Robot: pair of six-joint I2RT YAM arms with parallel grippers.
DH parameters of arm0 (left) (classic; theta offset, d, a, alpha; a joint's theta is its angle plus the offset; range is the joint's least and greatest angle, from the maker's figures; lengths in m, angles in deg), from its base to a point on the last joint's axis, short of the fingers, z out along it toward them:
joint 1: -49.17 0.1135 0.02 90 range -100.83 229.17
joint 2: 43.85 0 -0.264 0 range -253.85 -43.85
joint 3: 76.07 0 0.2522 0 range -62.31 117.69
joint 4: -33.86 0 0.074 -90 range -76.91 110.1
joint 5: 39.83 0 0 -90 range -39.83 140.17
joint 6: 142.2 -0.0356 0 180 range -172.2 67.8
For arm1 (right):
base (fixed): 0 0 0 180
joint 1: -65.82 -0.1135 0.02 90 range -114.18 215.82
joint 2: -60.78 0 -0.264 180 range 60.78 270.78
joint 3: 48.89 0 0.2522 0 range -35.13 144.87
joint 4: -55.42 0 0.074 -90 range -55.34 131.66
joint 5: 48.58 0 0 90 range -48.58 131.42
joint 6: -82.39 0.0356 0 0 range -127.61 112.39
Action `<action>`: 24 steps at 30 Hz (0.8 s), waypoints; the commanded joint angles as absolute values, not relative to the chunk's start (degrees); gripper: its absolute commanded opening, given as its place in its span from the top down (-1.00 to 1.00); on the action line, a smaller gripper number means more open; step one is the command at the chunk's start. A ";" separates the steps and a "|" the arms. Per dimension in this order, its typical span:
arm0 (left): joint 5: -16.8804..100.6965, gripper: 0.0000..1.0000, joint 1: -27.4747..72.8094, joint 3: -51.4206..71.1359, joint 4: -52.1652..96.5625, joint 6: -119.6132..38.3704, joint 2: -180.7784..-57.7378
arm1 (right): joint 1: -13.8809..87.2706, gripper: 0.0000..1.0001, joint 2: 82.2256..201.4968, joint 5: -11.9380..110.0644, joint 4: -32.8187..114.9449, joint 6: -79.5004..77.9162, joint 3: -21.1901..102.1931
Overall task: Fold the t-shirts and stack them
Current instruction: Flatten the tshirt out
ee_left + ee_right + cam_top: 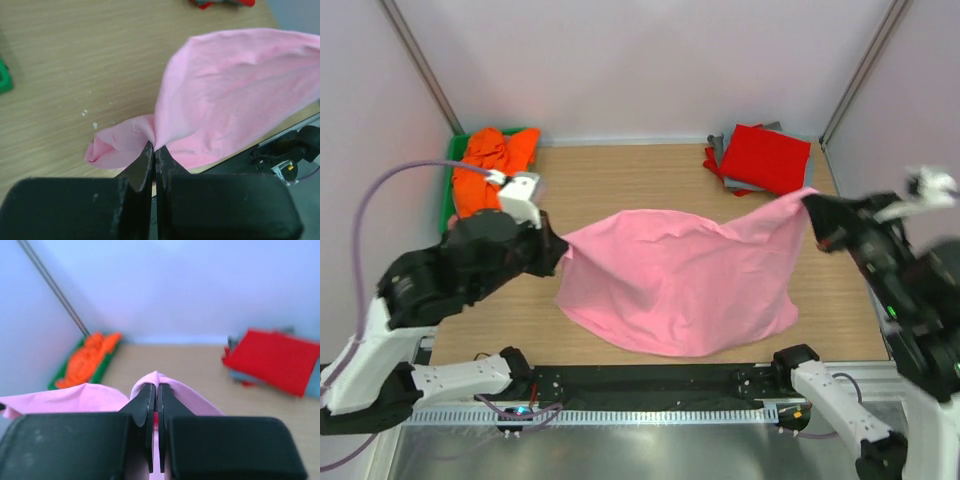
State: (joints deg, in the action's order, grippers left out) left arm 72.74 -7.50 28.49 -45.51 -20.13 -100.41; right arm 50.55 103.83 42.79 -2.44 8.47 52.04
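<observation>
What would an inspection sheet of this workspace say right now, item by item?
Surface: light wooden tabletop, a few white specks.
Job's things: light pink cloth t-shirt stretched between both grippers, partly resting on the table; bright orange crumpled t-shirt in a green bin, far left; folded red t-shirt on grey t-shirts, far right.
Clutter: nothing seen.
Grippers: left gripper and right gripper each shut on the pink t-shirt.
Cables: lilac cable looping from the left arm.
Surroundings: pale walls, slanted metal poles.
</observation>
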 commanded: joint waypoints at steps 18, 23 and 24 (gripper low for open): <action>46.49 1.00 3.20 43.76 -33.17 -51.32 -80.06 | 50.70 0.97 86.96 32.54 8.35 -3.83 74.46; 46.83 1.00 3.90 45.18 -29.57 -55.70 -84.10 | 50.70 0.97 95.73 32.29 12.82 -7.42 76.31; 47.35 1.00 3.99 44.57 -27.65 -56.59 -84.54 | 50.53 0.97 97.41 31.32 13.27 -7.34 76.49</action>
State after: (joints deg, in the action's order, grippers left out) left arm 47.45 3.50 45.52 -33.88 -51.10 -80.74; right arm 50.58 87.78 35.44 8.95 -3.88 76.72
